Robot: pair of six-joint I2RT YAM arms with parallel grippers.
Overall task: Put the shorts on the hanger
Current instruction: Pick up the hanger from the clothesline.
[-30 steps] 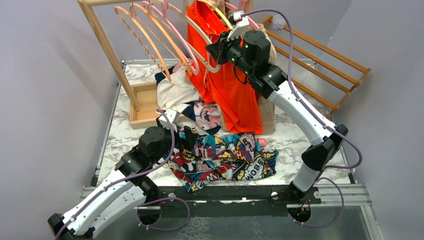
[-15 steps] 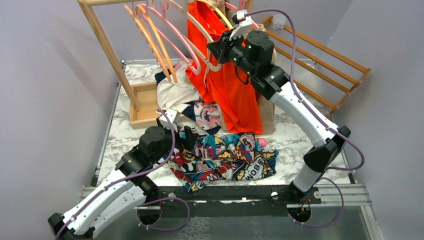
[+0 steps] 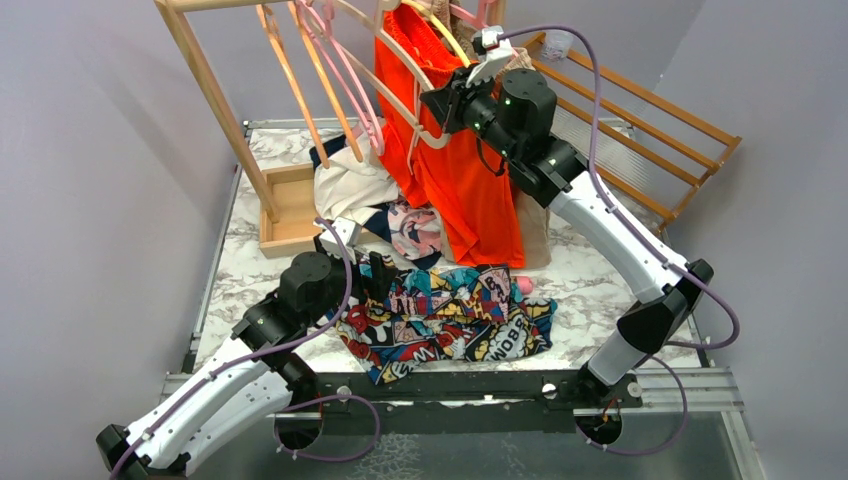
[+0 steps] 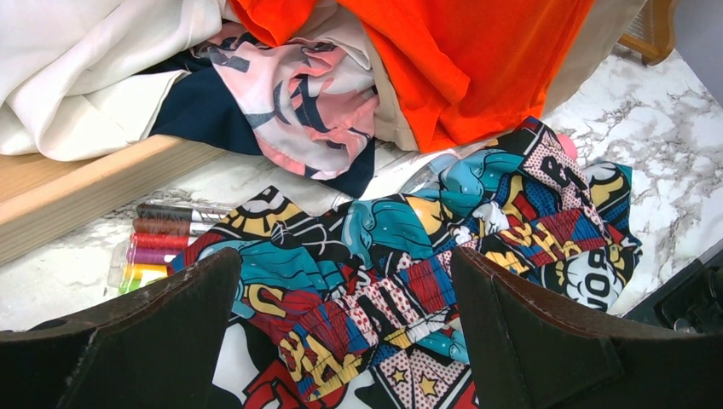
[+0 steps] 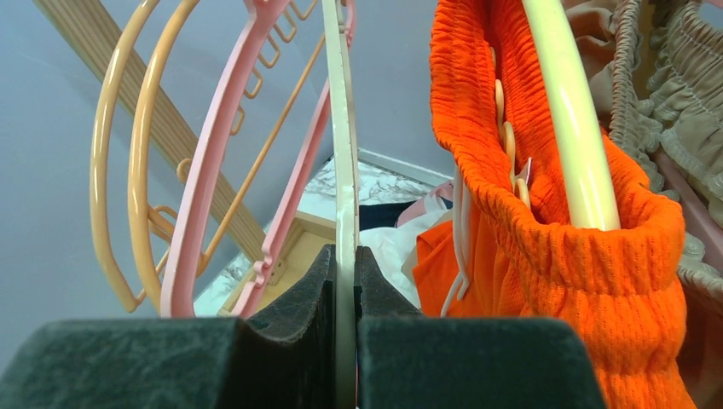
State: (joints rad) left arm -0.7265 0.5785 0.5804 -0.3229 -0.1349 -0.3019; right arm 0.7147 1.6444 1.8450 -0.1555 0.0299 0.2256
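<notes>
The comic-print shorts (image 3: 450, 322) lie crumpled on the marble table near its front edge. My left gripper (image 3: 383, 274) hovers low at their left end, open. In the left wrist view the waistband of the shorts (image 4: 401, 285) lies between and below the wide-apart fingers of this gripper (image 4: 341, 266). My right gripper (image 3: 442, 106) is up at the rack, shut on the thin edge of the cream hanger (image 3: 396, 64). The right wrist view shows the hanger (image 5: 343, 128) pinched between the pads of that gripper (image 5: 345, 260), still among the other hangers.
Pink hangers (image 3: 340, 60) and orange hangers (image 3: 285, 70) dangle from the wooden rack (image 3: 205, 75). Orange shorts (image 3: 455, 180) hang beside the right gripper. A clothes pile (image 3: 365, 195), a wooden tray (image 3: 290, 210) and markers (image 4: 162, 234) lie behind the shorts. A slatted frame (image 3: 640, 130) stands back right.
My right gripper has barely moved with the cream hanger. The pink and orange hangers have swung on the rail. The left arm has stayed put.
</notes>
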